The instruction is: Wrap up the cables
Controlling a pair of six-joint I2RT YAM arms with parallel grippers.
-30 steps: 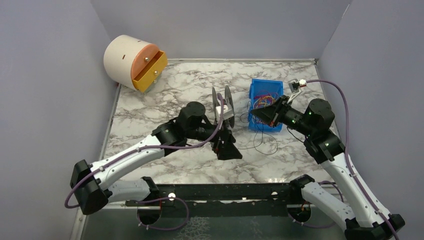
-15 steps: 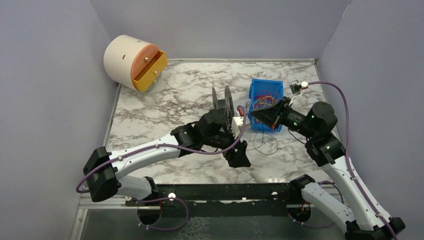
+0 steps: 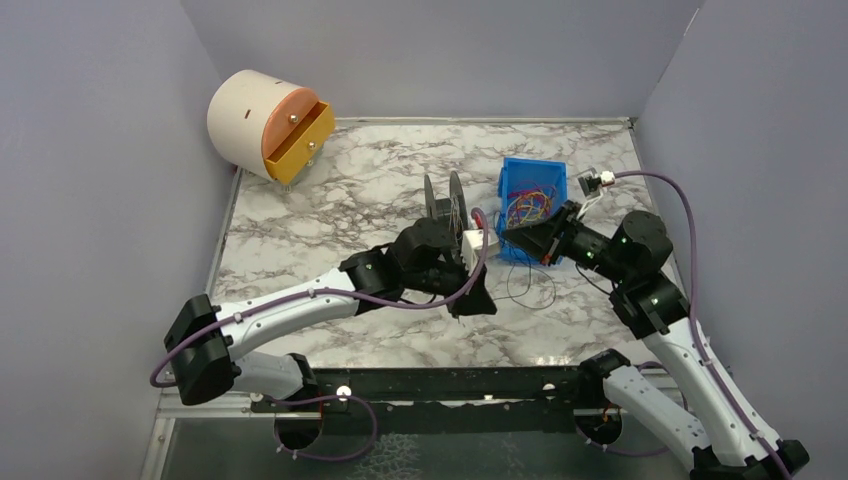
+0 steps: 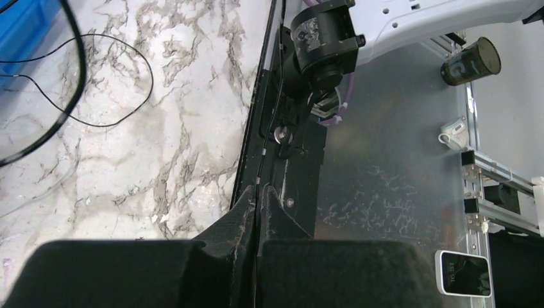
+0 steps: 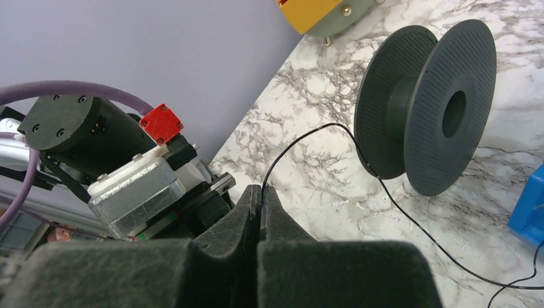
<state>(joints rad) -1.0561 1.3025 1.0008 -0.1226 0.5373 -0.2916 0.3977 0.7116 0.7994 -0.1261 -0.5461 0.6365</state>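
Observation:
A thin black cable (image 5: 333, 124) runs past the black spool (image 5: 449, 109) into my right gripper (image 5: 262, 188), which is shut on it. That gripper (image 3: 508, 241) hovers by the near left corner of the blue bin (image 3: 530, 165), where red, yellow and orange cables (image 3: 530, 208) lie tangled. More of the black cable (image 3: 530, 285) lies in loops on the marble in front of the bin. My left gripper (image 3: 476, 303) sits just left of those loops, in front of the spool (image 3: 447, 200). In the left wrist view it (image 4: 258, 189) is shut, a thin black strand leaving its tips, and a loop (image 4: 151, 93) lies behind.
A white drum with an orange face and a yellow drawer (image 3: 265, 125) stands at the far left corner. The black base rail (image 3: 450, 385) runs along the table's near edge. Lilac walls close in on three sides. The purple arm cord (image 3: 680, 210) arcs over the right arm.
My left arm swung right, from the spool to the black loops, and its jaws went from wide open to shut. My right gripper shifted a little by the bin and stayed shut.

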